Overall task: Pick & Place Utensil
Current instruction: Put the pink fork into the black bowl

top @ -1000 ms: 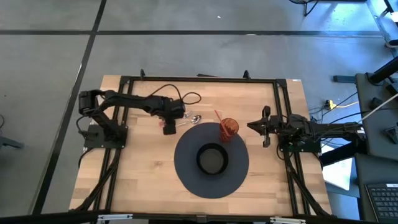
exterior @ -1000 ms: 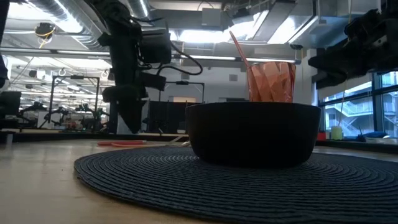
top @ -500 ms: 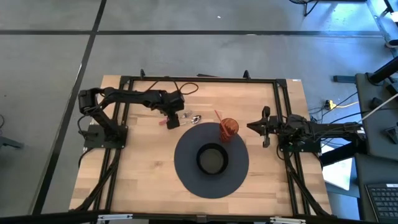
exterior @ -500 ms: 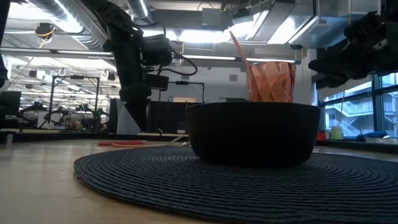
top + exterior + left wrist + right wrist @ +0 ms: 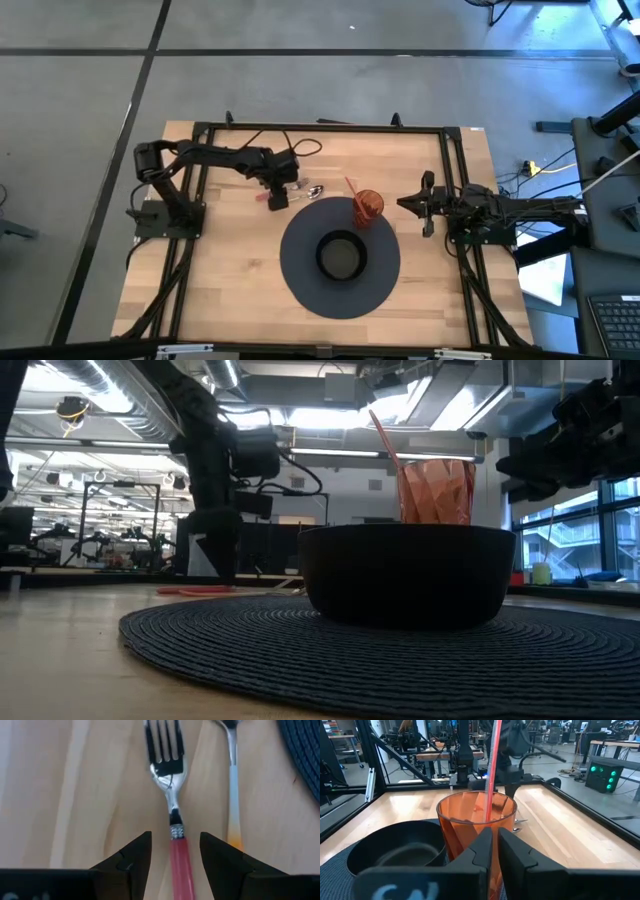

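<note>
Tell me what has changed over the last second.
The left gripper moved toward the table's far edge and came down, open, astride the pink-handled metal fork; nothing gripped yet. The right gripper, black bowl, orange faceted cup and round dark woven placemat stayed put.

Right gripper (image 5: 495, 851), fingers nearly together, faces orange cup (image 5: 477, 831) holding pink straw (image 5: 491, 767); black bowl (image 5: 396, 849) at cup's 9 o'clock.

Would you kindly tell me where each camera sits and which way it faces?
High: overhead, looking down; both arms, placemat.
Low: table height, facing bowl; left end effector.
Left wrist: down on fork; own fingers.
Right wrist: facing orange cup; own fingers.
All but the left wrist share the cup.
</note>
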Robot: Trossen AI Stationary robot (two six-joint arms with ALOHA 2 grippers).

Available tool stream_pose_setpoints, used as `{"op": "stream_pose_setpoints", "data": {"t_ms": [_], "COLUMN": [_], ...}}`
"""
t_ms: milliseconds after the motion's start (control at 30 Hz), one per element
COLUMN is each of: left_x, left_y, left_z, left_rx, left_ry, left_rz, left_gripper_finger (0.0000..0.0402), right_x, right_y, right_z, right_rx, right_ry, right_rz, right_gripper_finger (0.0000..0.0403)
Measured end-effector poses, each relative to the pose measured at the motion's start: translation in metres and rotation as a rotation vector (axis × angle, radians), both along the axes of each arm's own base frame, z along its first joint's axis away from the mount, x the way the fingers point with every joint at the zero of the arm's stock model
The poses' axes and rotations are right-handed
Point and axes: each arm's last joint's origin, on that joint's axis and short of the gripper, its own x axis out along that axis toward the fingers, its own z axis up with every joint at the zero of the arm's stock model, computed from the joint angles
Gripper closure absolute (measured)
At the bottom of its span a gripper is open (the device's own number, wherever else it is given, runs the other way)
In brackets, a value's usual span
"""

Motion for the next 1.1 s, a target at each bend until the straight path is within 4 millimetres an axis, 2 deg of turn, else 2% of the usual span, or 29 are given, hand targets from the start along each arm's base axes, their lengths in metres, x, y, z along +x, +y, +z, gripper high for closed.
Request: {"op": "stream_pose_setpoints", "data": {"t_ms": [233, 500, 633, 833, 1100], "left_x": [0.003, 0.005, 0.005, 0.006, 0.006], "left_y": [0.001, 0.002, 0.001, 0.002, 0.005], "left_z": [-0.012, -0.014, -0.015, -0.015, -0.015], "left_rx": [-0.005, 0.011, 0.018, 0.037, 0.110], "left_ry": [0.035, 0.038, 0.041, 0.029, 0.056], "left_rz": [0.000, -0.007, -0.033, -0.037, -0.012], "left_gripper_finger": [0.0240, 0.0244, 0.0275, 0.0363, 0.0370], "right_x": [0.000, 0.000, 0.000, 0.000, 0.000], "right_y": [0.000, 0.000, 0.000, 0.000, 0.000], "right_z": [0.000, 0.000, 0.000, -0.001, -0.001], "right_rx": [0.000, 0.000, 0.000, 0.000, 0.016], "right_ry": [0.000, 0.001, 0.002, 0.008, 0.010], "right_rz": [0.000, 0.000, 0.000, 0.000, -0.001], "right_gripper_finger": [0.0372, 0.0372, 0.0372, 0.0372, 0.0372]}}
